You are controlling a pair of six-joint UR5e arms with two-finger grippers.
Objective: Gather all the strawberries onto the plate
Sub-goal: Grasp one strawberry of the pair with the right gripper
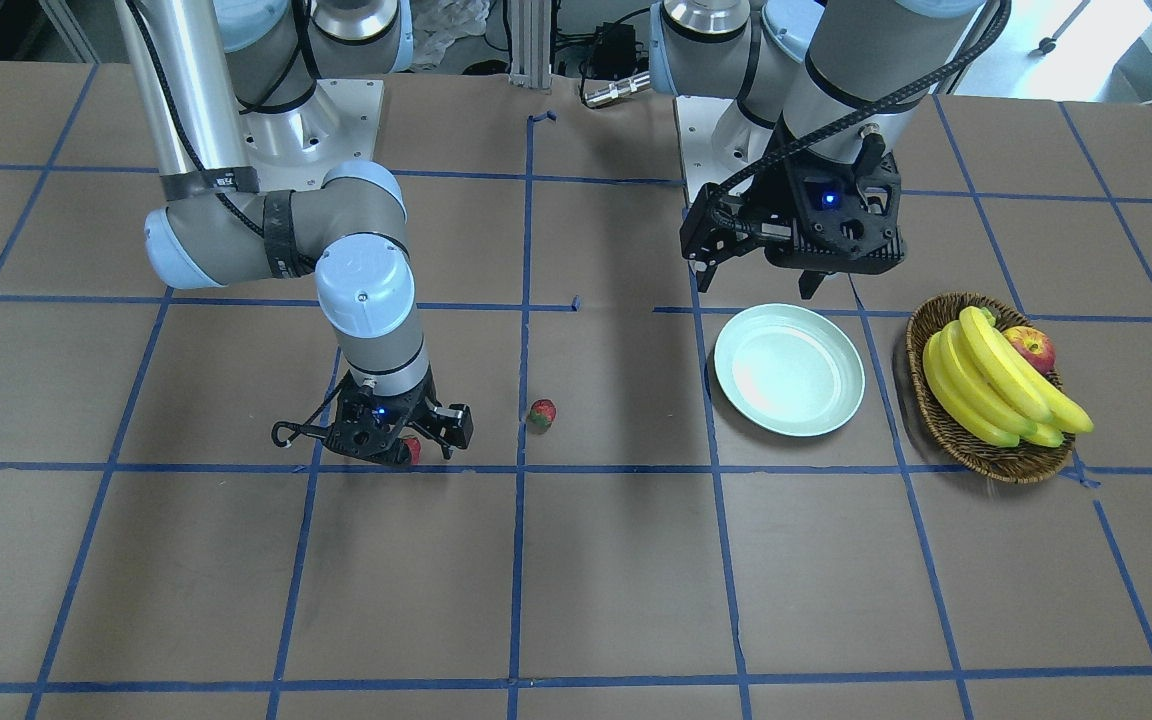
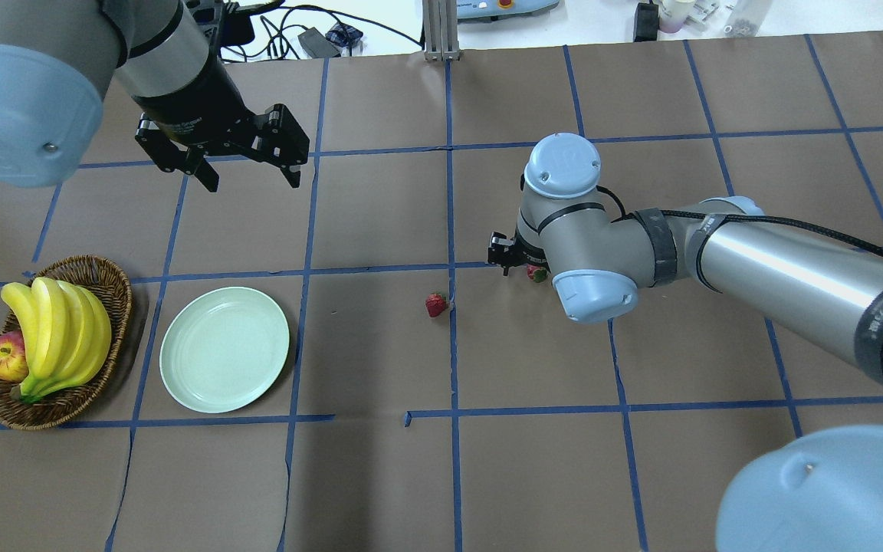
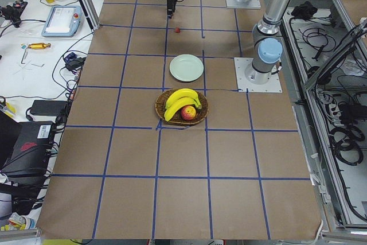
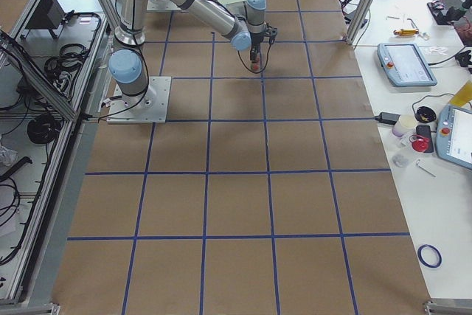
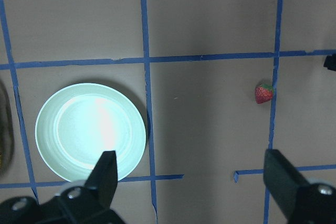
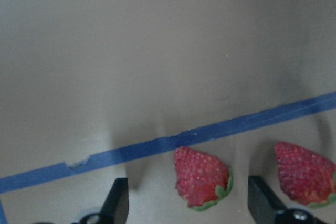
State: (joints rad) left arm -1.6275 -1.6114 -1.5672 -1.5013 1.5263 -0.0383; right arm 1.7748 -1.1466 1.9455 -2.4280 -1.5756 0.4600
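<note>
One strawberry (image 1: pixel 541 414) lies alone near the table's middle; it also shows in the overhead view (image 2: pixel 435 304) and the left wrist view (image 5: pixel 264 93). My right gripper (image 1: pixel 398 453) is low at the table and open. In the right wrist view its open fingers (image 6: pixel 119 199) stand on either side of a second strawberry (image 6: pixel 202 178). A third strawberry (image 6: pixel 304 174) lies just outside the right-hand finger. The mint-green plate (image 1: pixel 789 369) is empty. My left gripper (image 2: pixel 250 172) hangs open and empty above the table, beyond the plate (image 2: pixel 224 349).
A wicker basket (image 1: pixel 991 468) with bananas (image 1: pixel 996 385) and an apple (image 1: pixel 1031 347) stands beside the plate, on the side away from the strawberries. Blue tape lines cross the brown table.
</note>
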